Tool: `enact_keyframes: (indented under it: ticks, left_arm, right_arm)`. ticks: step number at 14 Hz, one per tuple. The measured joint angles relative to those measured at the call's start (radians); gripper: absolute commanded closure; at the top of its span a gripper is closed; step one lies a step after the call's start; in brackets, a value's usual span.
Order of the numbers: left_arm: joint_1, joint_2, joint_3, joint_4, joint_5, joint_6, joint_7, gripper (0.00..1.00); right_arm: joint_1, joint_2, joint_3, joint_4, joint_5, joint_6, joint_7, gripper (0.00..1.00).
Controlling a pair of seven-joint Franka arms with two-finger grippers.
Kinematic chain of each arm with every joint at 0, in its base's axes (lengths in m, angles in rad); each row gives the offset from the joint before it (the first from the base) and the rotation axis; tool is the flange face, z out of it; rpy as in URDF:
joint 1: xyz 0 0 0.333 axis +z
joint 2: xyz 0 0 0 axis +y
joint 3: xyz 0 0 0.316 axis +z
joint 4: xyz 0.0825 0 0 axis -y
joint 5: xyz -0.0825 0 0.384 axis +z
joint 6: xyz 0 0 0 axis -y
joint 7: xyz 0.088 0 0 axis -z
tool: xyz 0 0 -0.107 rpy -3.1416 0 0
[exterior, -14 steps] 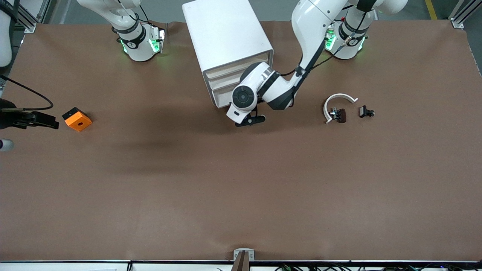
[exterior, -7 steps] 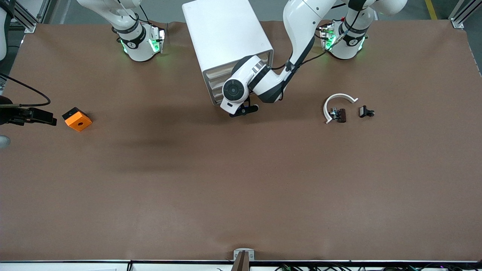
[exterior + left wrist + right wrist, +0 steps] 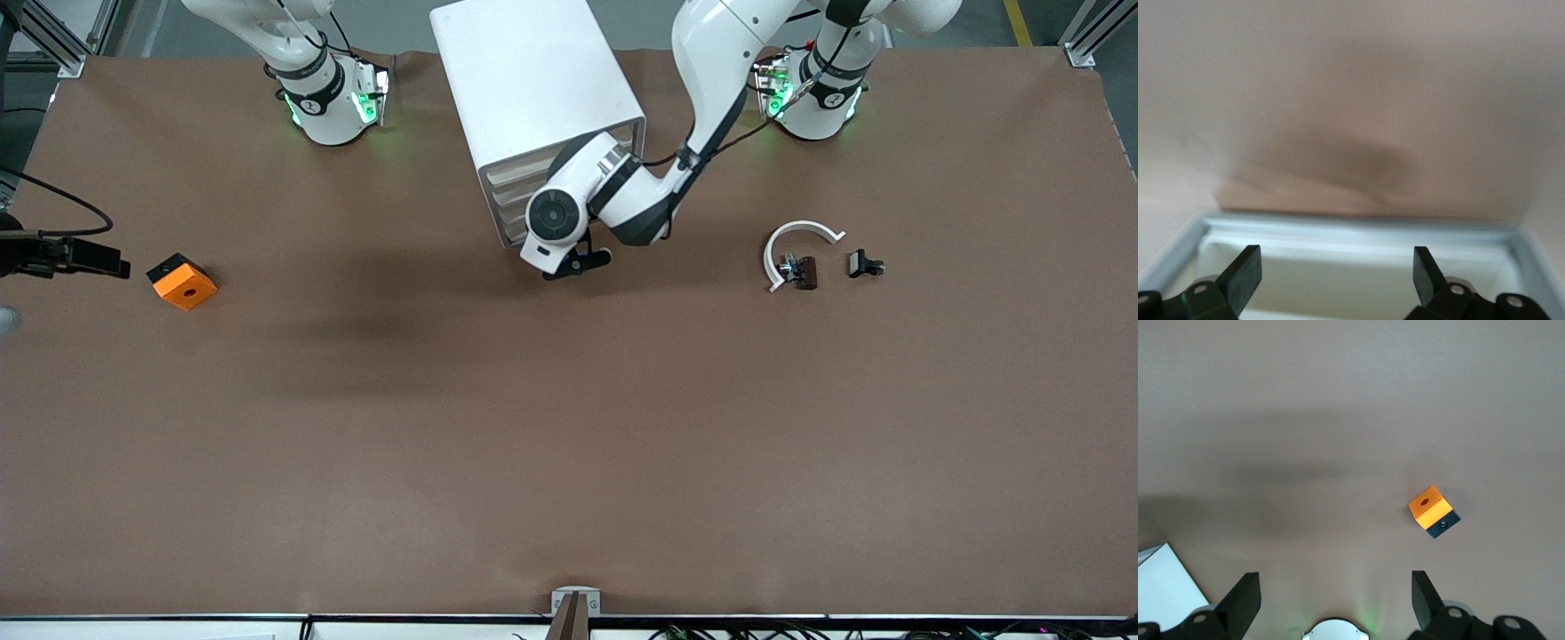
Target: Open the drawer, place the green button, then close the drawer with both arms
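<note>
With its open left gripper (image 3: 578, 263) at the cabinet's (image 3: 533, 80) drawer (image 3: 514, 236), a misaimed pull could drag the cabinet; the open right gripper (image 3: 1331, 600) waits.

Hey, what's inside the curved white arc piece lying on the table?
Within the white curved arc piece lies a small dark-brown clip with a metal end. A second small black clip lies outside it, toward the left arm's end of the table. Nothing covers them.

The left pincer (image 3: 1333, 273) gapes wide, its two black fingers (image 3: 1245, 275) apart. Beneath it lies the pale front edge of a drawer in the white cabinet.
</note>
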Motion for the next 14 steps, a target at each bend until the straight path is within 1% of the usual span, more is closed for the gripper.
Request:
enact_keyframes:
  ticks: [3,7,8,11,12,14]
  left_arm:
    - [0.162,-0.048,0.001,0.029,0.086,-0.002,0.015,0.00]
    - [0.343,-0.164,0.001,0.039,0.268,-0.014,0.014,0.00]
    - [0.383,-0.193,0.002,0.041,0.291,-0.017,0.012,0.00]
    - [0.519,-0.283,0.001,0.044,0.306,-0.048,0.020,0.00]
    - [0.558,-0.312,0.000,0.048,0.307,-0.079,0.042,0.00]
    - [0.621,-0.351,0.001,0.085,0.308,-0.196,0.140,0.00]
  right_arm:
    - [0.000,-0.031,0.001,0.003,0.000,-0.003,0.000,0.00]
    - [-0.006,-0.074,-0.001,-0.019,0.000,-0.018,0.000,0.00]
    - [-0.010,-0.086,-0.001,-0.038,0.000,-0.017,0.000,0.00]
    - [-0.014,-0.130,0.001,-0.086,0.000,0.002,-0.001,0.00]
    - [-0.014,-0.145,0.005,-0.096,0.000,0.013,-0.001,0.00]
    - [-0.011,-0.178,0.013,-0.120,0.000,0.031,-0.001,0.00]
